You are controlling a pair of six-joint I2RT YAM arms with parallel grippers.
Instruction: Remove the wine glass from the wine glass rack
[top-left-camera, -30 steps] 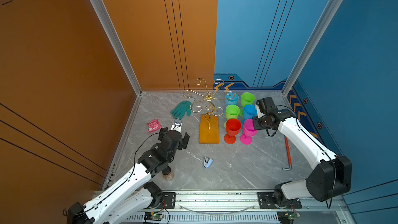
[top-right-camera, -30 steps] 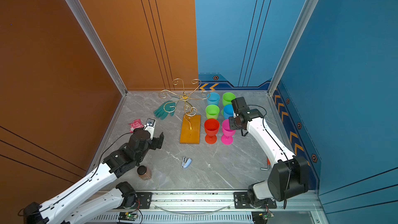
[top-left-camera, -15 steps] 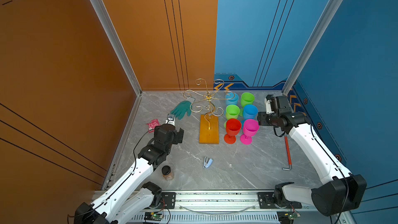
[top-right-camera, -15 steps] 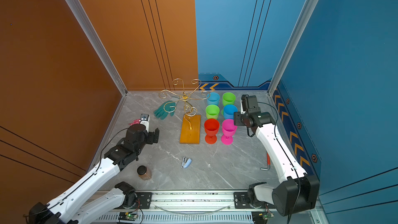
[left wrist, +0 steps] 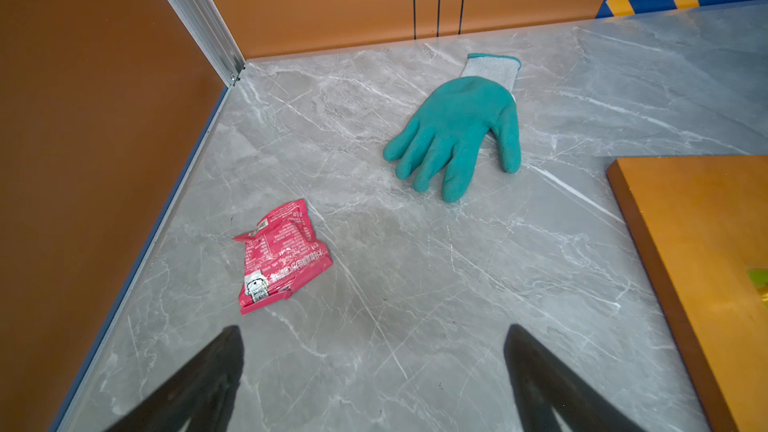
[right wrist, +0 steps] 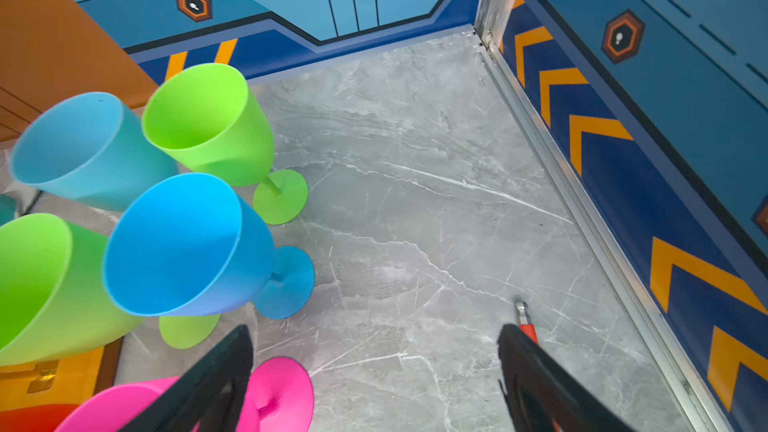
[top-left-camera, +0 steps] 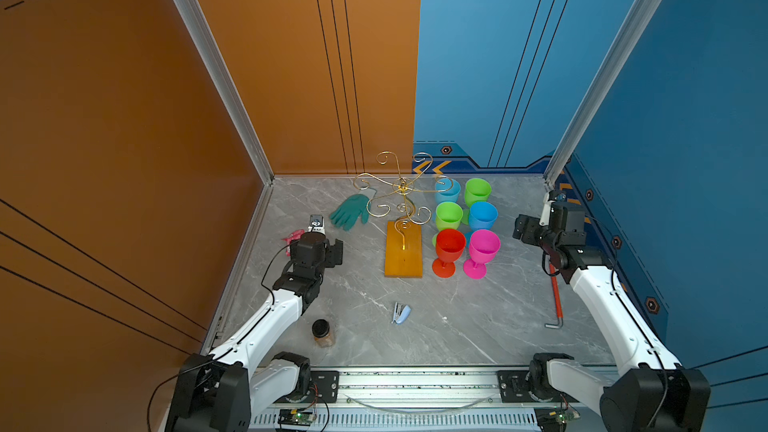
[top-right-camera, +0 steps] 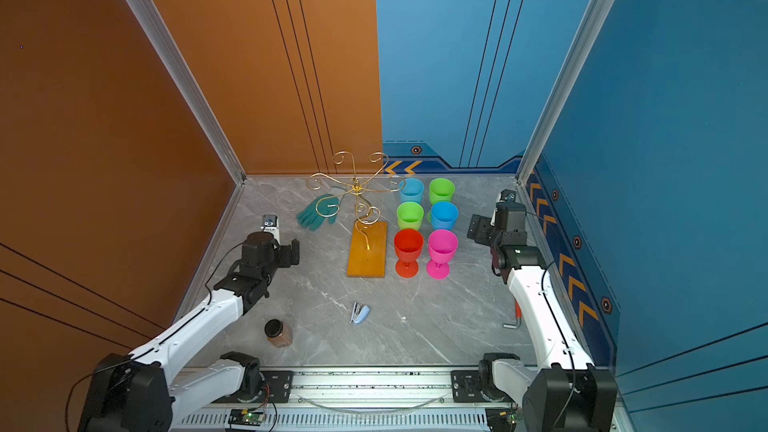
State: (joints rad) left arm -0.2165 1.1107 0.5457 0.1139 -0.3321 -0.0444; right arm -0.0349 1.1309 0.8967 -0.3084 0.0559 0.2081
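**Bimanual cell, top and wrist views.** The wine glass rack (top-left-camera: 403, 253) is seen upright on the grey marbled counter (top-left-camera: 478, 326), near its middle and toward the back wall. Its gold spiral arms are spread above the orange-brown base.

Six wine glasses are set upright on the counter just right of the rack, in two columns of three:
- **Front:** the red wine glass (top-left-camera: 450, 245) and the pink wine glass (top-left-camera: 483, 247).
- **Middle:** the green wine glass (top-left-camera: 449, 216) and the blue wine glass (top-left-camera: 483, 216).
- **Back:** the pale blue wine glass (top-left-camera: 448, 192) and the rear green wine glass (top-left-camera: 478, 191).

The left end effector (left wrist: 373, 328) is held wide open over bare counter, with nothing between its fingers. A teal glove (left wrist: 457, 130) and a pink snack packet (left wrist: 284, 255) are seen beyond it.

The right end effector (right wrist: 374, 330) is likewise spread wide, with nothing gripped, and is placed apart to the right of the pink wine glass.

A stapler (top-left-camera: 401, 313), a lidded jar (top-left-camera: 322, 332) and a red-handled hex key (top-left-camera: 556, 305) are seen toward the front.
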